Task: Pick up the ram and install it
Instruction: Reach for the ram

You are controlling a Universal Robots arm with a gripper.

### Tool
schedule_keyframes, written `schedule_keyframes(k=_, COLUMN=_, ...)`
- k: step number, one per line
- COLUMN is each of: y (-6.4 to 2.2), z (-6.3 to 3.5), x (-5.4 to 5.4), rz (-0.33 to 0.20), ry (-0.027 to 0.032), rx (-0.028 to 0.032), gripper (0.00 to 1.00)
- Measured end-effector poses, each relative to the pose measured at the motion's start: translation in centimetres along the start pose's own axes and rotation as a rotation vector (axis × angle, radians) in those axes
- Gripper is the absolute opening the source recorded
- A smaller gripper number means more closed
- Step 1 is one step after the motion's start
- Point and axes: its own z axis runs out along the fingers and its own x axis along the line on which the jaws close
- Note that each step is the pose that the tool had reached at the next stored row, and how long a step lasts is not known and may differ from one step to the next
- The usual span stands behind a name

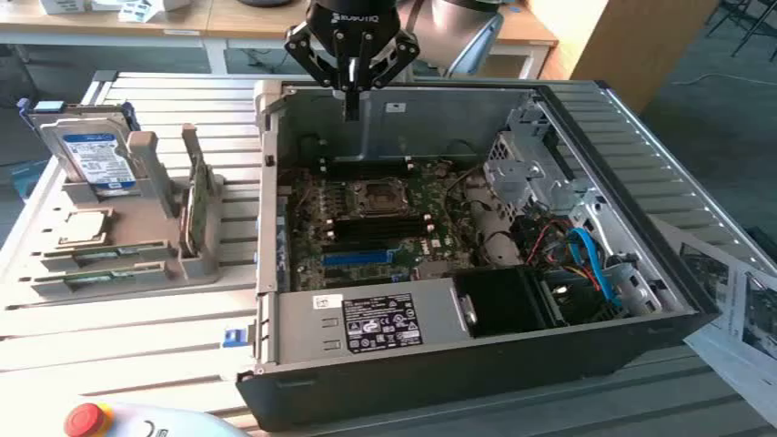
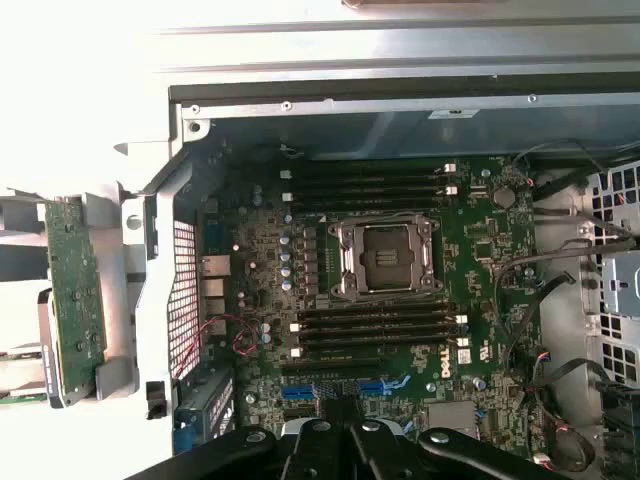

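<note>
Ram [image 1: 116, 250] lies flat in the near end of a grey holder tray [image 1: 182, 271] on the slatted surface [image 1: 122, 337]. The tray is outside the open computer case [image 1: 486, 364], beside the case wall at the exterior view's left. A red button [image 1: 83, 419] sits nearest the camera, before the case's near corner. Against the near wall inside the case is the labelled power supply [image 1: 370, 320]. Beyond it the green motherboard [image 1: 377, 218] covers the case floor, with long dark memory slots [image 2: 375, 325] beside its square socket [image 2: 385, 258]. Level with the case's middle, an upright green card [image 1: 195, 205] stands in the tray, and a hard drive [image 1: 95, 155] stands farther back. Over the motherboard hangs the gripper [image 1: 352, 109], jaws together and gripping nothing.
</note>
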Motion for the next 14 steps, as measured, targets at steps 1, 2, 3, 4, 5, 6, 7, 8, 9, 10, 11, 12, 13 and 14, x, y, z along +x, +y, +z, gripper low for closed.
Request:
schedule_keyframes(k=1, y=0.00, z=0.00, x=0.00, rz=0.000, ry=0.0000, rx=0.0000, gripper=0.11)
schedule_keyframes(k=2, y=0.00, z=0.00, x=0.00, rz=0.000, ry=0.0000, rx=0.0000, gripper=0.11)
schedule_keyframes(k=3, y=0.00, z=0.00, x=0.00, rz=0.000, ry=0.0000, rx=0.0000, gripper=0.11)
schedule_keyframes(k=4, y=0.00, z=0.00, x=0.00, rz=0.000, ry=0.0000, rx=0.0000, gripper=0.11)
schedule_keyframes(k=5, y=0.00, z=0.00, x=0.02, rz=0.000, ry=0.0000, rx=0.0000, gripper=0.11)
schedule_keyframes(k=6, y=0.00, z=0.00, x=0.07, rz=0.000, ry=0.0000, rx=0.0001, gripper=0.11)
schedule_keyframes(k=7, y=-0.01, z=-0.01, x=0.14, rz=0.000, ry=0.0001, rx=0.0001, gripper=0.11)
schedule_keyframes(k=8, y=-0.01, z=-0.01, x=0.22, rz=0.000, ry=0.0000, rx=0.0001, gripper=0.11)
schedule_keyframes(k=9, y=-0.01, z=-0.01, x=0.31, rz=0.000, ry=0.0001, rx=0.0001, gripper=0.11)
schedule_keyframes(k=10, y=-0.01, z=-0.01, x=0.39, rz=0.000, ry=0.0000, rx=0.0000, gripper=0.11)
schedule_keyframes(k=11, y=-0.01, z=-0.01, x=0.47, rz=0.000, ry=0.0000, rx=0.0000, gripper=0.11)
schedule_keyframes(k=12, y=-0.01, z=-0.01, x=0.56, rz=0.000, ry=0.0000, rx=0.0000, gripper=0.11)
schedule_keyframes(k=13, y=-0.01, z=-0.02, x=0.65, rz=0.000, ry=0.0000, rx=0.0000, gripper=0.11)
schedule_keyframes(k=14, y=-0.01, z=-0.02, x=0.75, rz=0.000, ry=0.0000, rx=0.0000, gripper=0.11)
